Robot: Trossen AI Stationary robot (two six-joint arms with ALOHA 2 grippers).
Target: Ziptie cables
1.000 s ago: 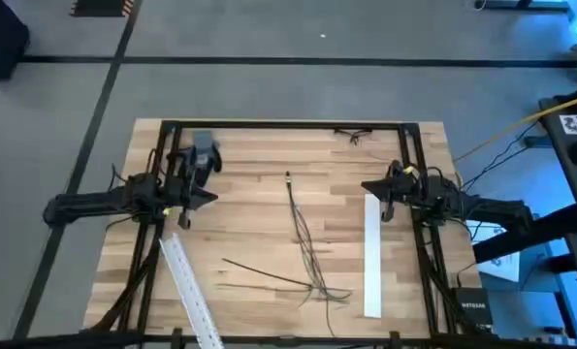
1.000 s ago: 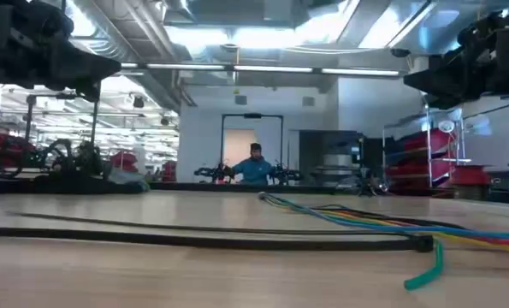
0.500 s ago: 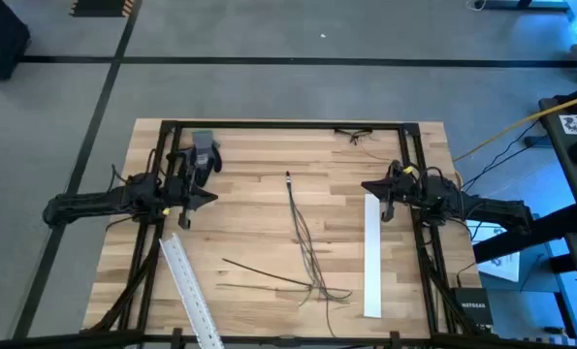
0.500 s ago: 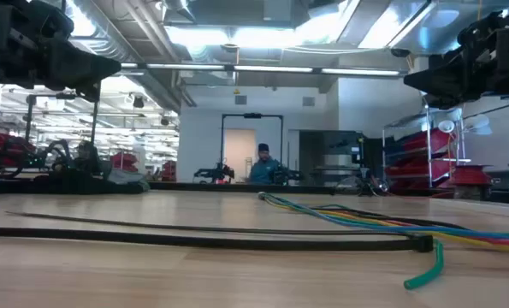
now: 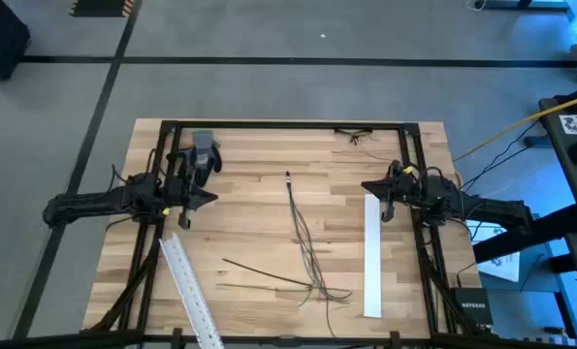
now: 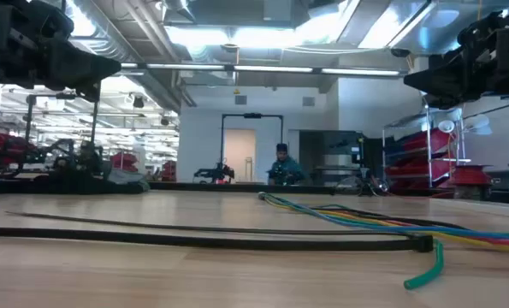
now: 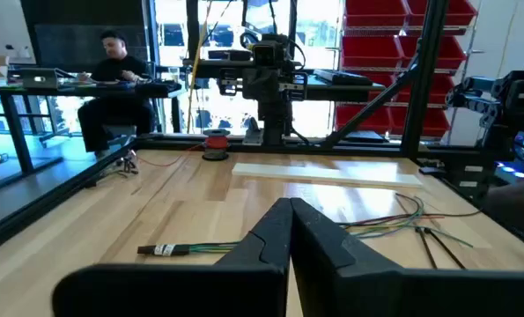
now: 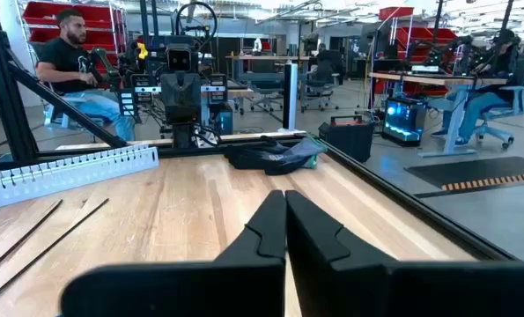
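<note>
While both arms waited at the sides of the table (image 5: 259, 160), I saw the left gripper (image 5: 208, 198) hanging over the left edge with its fingers (image 7: 275, 238) pressed together, holding nothing. The right gripper (image 5: 368, 186) hung over the right edge, fingers (image 8: 284, 224) likewise pressed together and empty.

The cables (image 5: 305, 242) lay loose on the wood between the two grippers, well apart from both, as a thin bunch running from near the middle of the table toward the near edge, where the strands fanned out. In my left wrist view they showed just ahead of the fingertips, coloured strands (image 7: 394, 220) spreading across the boards. A black ziptie (image 5: 269, 274) lay flat beside the fanned ends.

One white strip (image 5: 371, 254) lay just beside the right gripper, lengthwise. Another strip (image 5: 189, 291) lay slanted near the left gripper. A grey glove (image 5: 203, 153) sat just beyond the left gripper. A person (image 6: 281, 164) showed far behind the table.
</note>
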